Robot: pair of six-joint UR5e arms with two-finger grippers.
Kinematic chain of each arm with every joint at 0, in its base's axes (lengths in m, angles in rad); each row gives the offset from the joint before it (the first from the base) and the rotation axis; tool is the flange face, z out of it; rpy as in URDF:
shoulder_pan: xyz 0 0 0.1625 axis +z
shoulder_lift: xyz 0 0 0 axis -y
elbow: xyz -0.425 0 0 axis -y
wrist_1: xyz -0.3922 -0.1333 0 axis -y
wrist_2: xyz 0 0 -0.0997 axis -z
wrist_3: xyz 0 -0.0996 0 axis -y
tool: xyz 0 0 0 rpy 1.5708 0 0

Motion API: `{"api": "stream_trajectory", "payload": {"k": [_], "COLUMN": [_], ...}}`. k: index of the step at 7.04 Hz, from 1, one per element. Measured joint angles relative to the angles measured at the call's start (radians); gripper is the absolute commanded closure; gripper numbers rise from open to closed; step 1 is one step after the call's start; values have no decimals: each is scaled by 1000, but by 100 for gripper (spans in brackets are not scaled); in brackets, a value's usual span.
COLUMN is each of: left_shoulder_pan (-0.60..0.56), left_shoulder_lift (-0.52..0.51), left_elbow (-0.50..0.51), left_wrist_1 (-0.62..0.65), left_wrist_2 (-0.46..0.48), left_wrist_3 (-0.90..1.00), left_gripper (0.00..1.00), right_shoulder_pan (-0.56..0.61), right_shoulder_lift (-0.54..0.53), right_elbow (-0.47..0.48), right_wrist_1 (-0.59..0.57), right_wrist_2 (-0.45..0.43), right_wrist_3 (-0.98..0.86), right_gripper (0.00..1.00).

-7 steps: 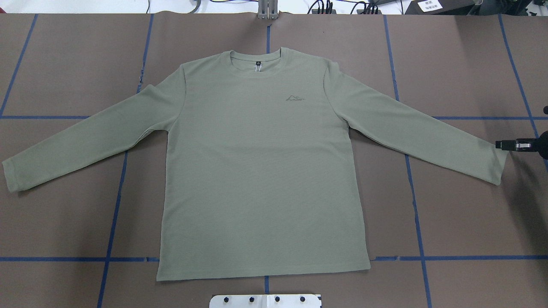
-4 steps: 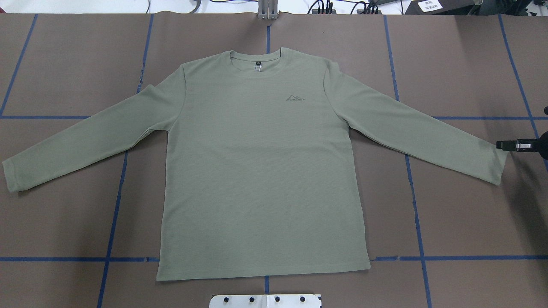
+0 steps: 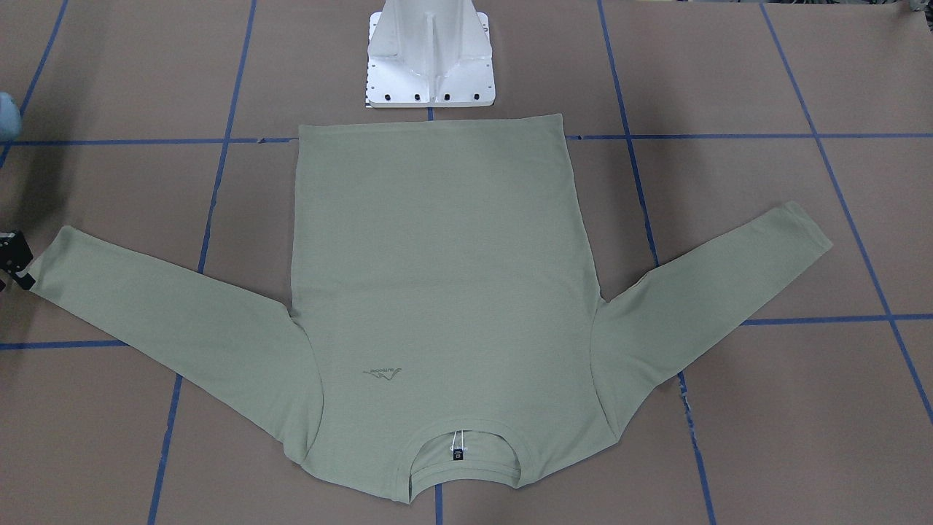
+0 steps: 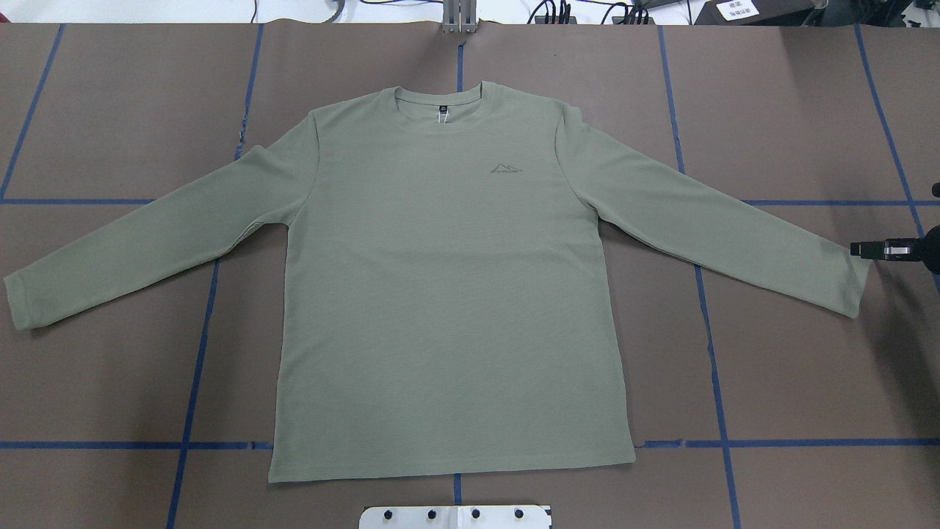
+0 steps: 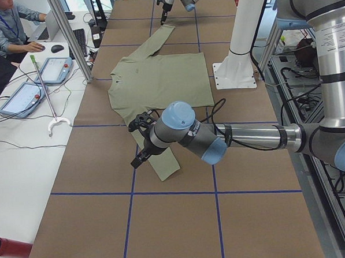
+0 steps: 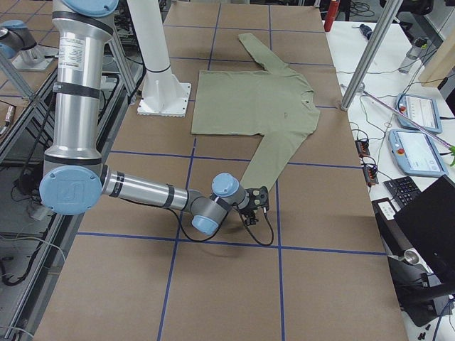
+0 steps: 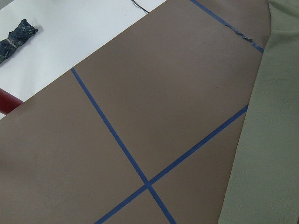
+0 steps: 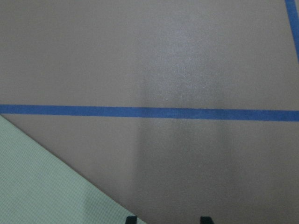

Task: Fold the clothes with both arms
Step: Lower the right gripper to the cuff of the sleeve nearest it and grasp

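The pale sage-green shirt (image 4: 448,294) lies flat and face up on the brown table (image 4: 808,382), with both sleeves spread and the neckline at the far edge. My right gripper (image 4: 861,250) sits just off the right sleeve's cuff (image 4: 852,286), low over the table. The right wrist view shows its fingertips (image 8: 131,219) apart with bare table between them, so it is open. My left gripper (image 5: 137,156) shows only in the exterior left view, hovering high, out beyond the left sleeve's cuff (image 5: 166,167). I cannot tell whether it is open or shut.
The white pedestal base (image 4: 455,516) stands just below the shirt's hem. Blue tape lines (image 4: 808,443) grid the table. People sit at a side desk with tablets (image 5: 20,96) beyond the far edge. A folded umbrella (image 7: 17,35) lies off the table.
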Motion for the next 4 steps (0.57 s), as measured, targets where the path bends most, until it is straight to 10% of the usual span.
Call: {"api": "stream_trajectory", "payload": {"k": [4], "left_shoulder_pan": [0], "left_shoulder_lift": [0], "left_elbow": [0], "left_wrist_1": [0], "left_wrist_2": [0], "left_wrist_3": [0], "left_gripper": [0], "right_shoulder_pan": [-6], "right_shoulder_lift": [0], "right_elbow": [-1], "right_wrist_1": [1], "right_wrist_2": [1], "right_wrist_3": [0], "right_gripper": [50]}}
